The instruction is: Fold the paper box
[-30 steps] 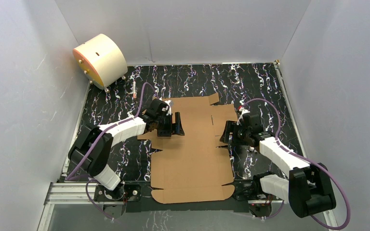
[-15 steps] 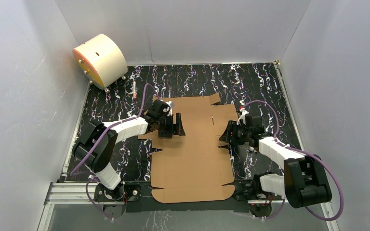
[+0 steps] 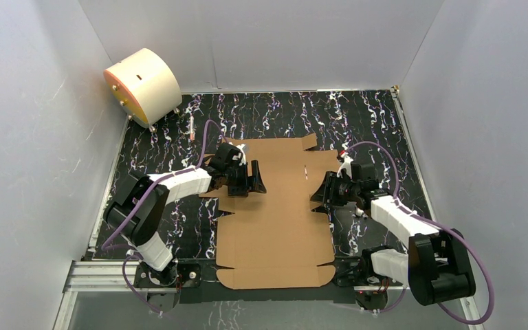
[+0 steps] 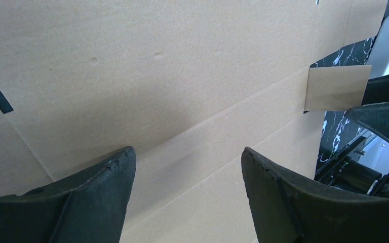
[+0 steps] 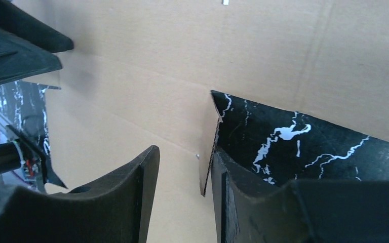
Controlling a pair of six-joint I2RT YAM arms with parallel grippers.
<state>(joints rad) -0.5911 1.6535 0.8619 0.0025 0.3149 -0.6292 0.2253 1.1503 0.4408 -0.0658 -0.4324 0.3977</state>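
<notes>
The top camera is looking down on the whole paper box (image 3: 275,206) from high beyond its near end. The left wrist camera is hovering close over its left edge, facing right; the right wrist camera is facing left from its right edge. All three are sharing the box's far-middle panel.

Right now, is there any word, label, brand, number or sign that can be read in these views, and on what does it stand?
None can be read.
The paper box is plain brown cardboard with no print in any view.
The cream drum shows only small dark marks, no lettering.
</notes>
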